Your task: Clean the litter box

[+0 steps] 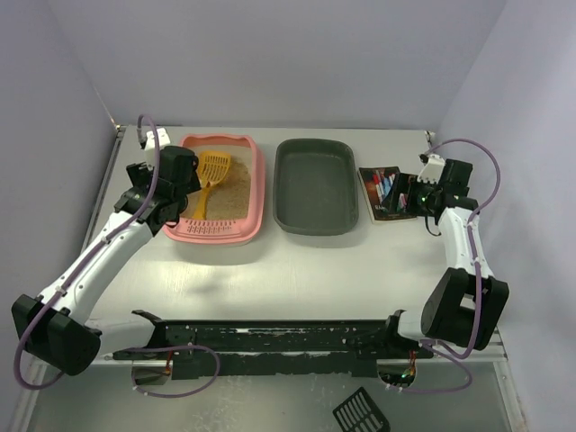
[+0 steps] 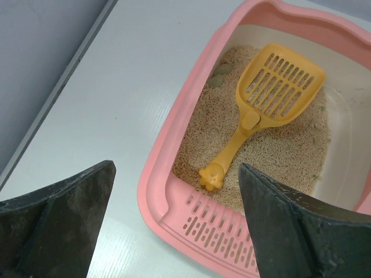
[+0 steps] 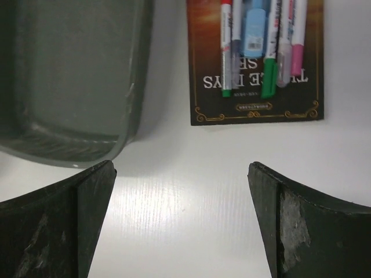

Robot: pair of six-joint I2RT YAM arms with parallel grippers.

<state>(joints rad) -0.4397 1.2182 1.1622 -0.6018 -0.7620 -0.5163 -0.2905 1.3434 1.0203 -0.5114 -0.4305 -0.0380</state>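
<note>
The pink litter box (image 1: 259, 193) sits at the back left of the table with tan litter in it. A yellow slotted scoop (image 1: 211, 176) lies on the litter, its paw-shaped handle end toward the near rim. My left gripper (image 1: 177, 203) hovers over the box's near left corner, open and holding nothing. In the left wrist view the slotted rim (image 2: 214, 229) and scoop (image 2: 278, 81) lie between my fingers, and a greyish clump (image 2: 219, 75) shows by the left wall. My right gripper (image 1: 416, 193) is open over bare table (image 3: 181, 165).
A dark grey tray (image 1: 315, 184) (image 3: 69, 75) stands right of the litter box. A dark book with several markers on it (image 1: 385, 193) (image 3: 255, 58) lies further right. A black rail (image 1: 270, 337) runs along the near edge, with a black slotted piece (image 1: 362, 412) below it.
</note>
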